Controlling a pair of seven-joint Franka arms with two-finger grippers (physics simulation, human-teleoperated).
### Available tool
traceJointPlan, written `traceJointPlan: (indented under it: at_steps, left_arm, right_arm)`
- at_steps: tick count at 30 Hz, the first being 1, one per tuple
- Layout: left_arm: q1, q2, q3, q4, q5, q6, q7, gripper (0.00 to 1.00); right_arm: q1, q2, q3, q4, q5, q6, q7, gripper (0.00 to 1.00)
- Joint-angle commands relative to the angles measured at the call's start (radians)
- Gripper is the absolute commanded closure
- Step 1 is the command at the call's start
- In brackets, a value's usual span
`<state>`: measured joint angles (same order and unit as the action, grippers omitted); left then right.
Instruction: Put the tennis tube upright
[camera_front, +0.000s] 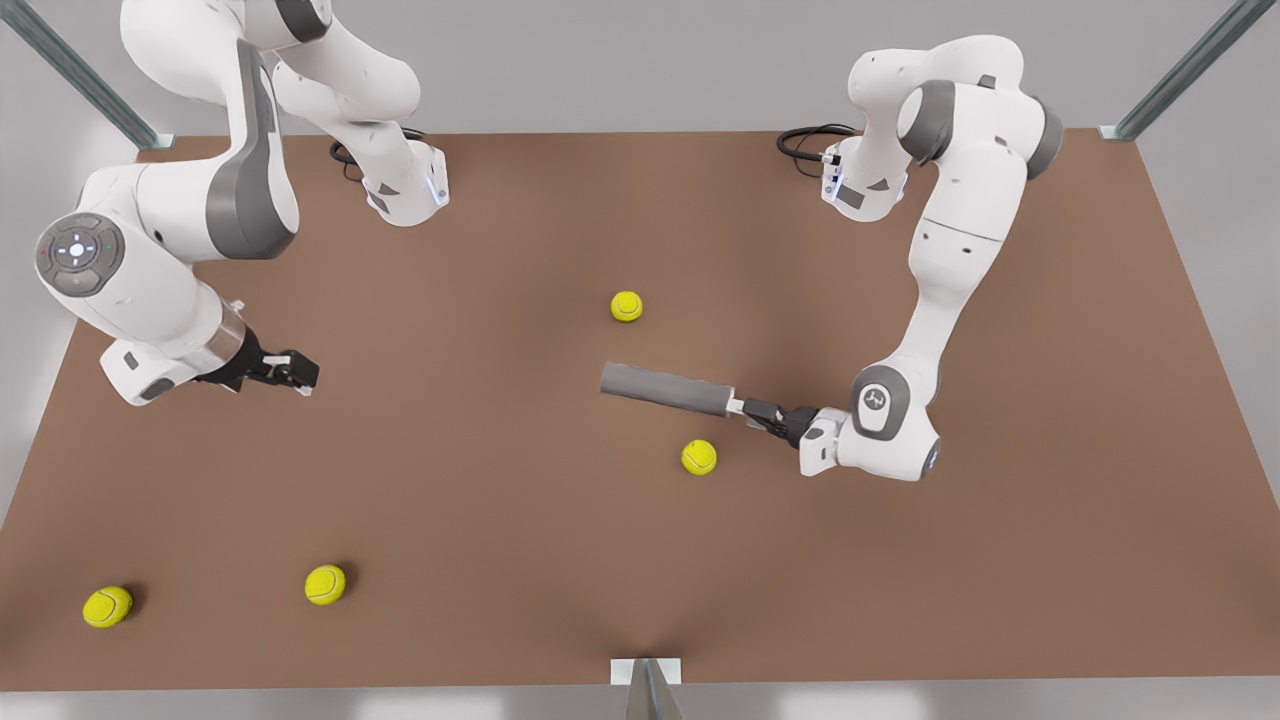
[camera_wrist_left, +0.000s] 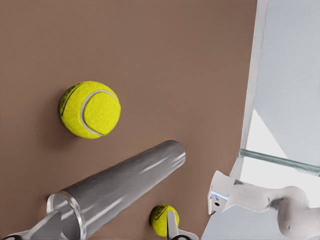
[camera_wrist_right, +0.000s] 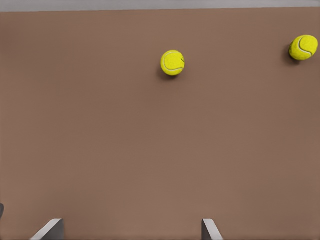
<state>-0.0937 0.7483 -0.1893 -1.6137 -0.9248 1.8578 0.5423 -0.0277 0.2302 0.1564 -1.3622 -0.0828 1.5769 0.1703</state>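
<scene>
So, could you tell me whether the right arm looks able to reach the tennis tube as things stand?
Probably, but not readily. The right gripper hangs open at the front view's left, well away from the tennis tube. The bare table between them holds no obstacle, but the left gripper is at the tube's rim end.

The slim grey cylindrical tennis tube (camera_front: 667, 389) is lying on its side, near the middle of the brown surface (camera_front: 500, 480), running across the front view and slightly tilted. My left wrist view shows its sheen and the lighter, clear rim (camera_wrist_left: 65, 210) at the near end. My left gripper (camera_front: 745, 408) sits right at that rim end, fingers either side of it.
</scene>
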Motion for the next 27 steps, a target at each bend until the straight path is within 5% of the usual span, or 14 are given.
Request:
traceJointPlan:
  at_steps: [1, 27]
  left_arm:
    - [0.0, 0.0, -0.001, 0.0, -0.002, 0.0, 0.001, 0.0]
    - [-0.04, 0.022, 0.001, -0.121, -0.092, 0.083, 0.039, 0.0]
  right_arm:
    - [0.0, 0.0, 0.0, 0.0, 0.0, 0.0, 0.0, 0.0]
    - [-0.003, 0.006, -0.003, 0.012, -0.002, 0.012, 0.002, 0.0]
